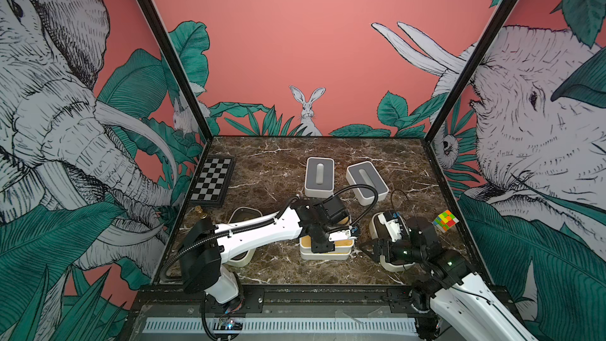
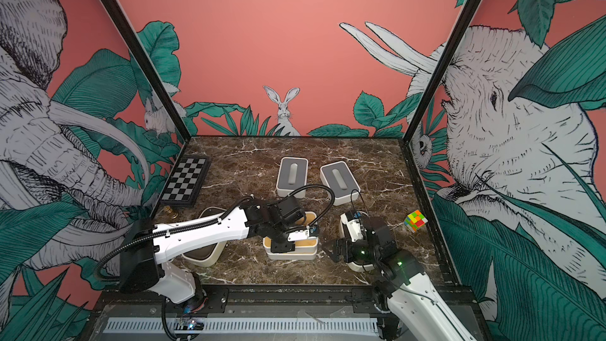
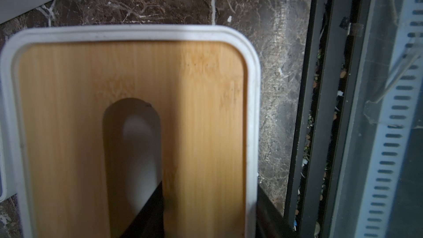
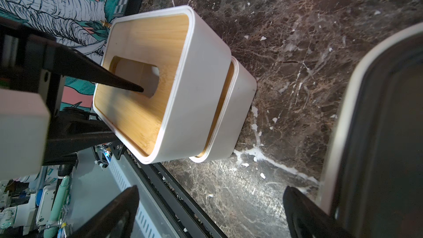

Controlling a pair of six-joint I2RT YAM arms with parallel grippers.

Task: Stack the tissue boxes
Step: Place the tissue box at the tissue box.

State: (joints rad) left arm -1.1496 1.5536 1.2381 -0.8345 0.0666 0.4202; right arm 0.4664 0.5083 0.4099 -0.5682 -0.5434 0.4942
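Right wrist view, item one: upper bamboo-lidded tissue box (image 4: 194, 83). It has a smooth white body with rounded corners, and a straight-grained tan lid with an oval slot sits inside a raised white rim. The left pincer (image 3: 209, 202) is clenched on it. One black tapered finger (image 4: 103, 75) goes down through the slot, and its partner runs outside the long wall.

Item two: lower bamboo-lidded tissue box (image 4: 238, 111), same make, beneath the left pincer's load and offset from it. Only a strip of lid and one wall show. Whether the two boxes touch cannot be told.

Item three: dark-lidded cream tissue box (image 4: 343, 120), larger, with a glossy dark brown lid. It lies just beside one finger of the right pincer (image 4: 210, 190), blurred and cut off by the frame edge. In both top views the right arm covers most of it. The right pincer is released, its fingers spread wide over bare table and grasping nothing.

Item four: second dark-lidded cream tissue box (image 1: 242, 260), on the side of the left pincer away from the right pincer, largely hidden under the left arm.

Item five: straight grey-lidded tissue box (image 1: 319, 177) and skewed grey-lidded tissue box (image 1: 367, 182), both with matte lids. They lie beyond both pincers, near each other but apart. A black corrugated cable (image 1: 355, 187) arches across the skewed one's near end.

Sundries:
- Brown, white-veined marble table (image 1: 269, 165).
- Chessboard (image 1: 213, 180), beyond the left pincer on its outer side.
- Multicoloured puzzle cube (image 1: 446, 220), outward of the right pincer.
- Small brass-coloured piece (image 1: 200, 212), too small to identify.
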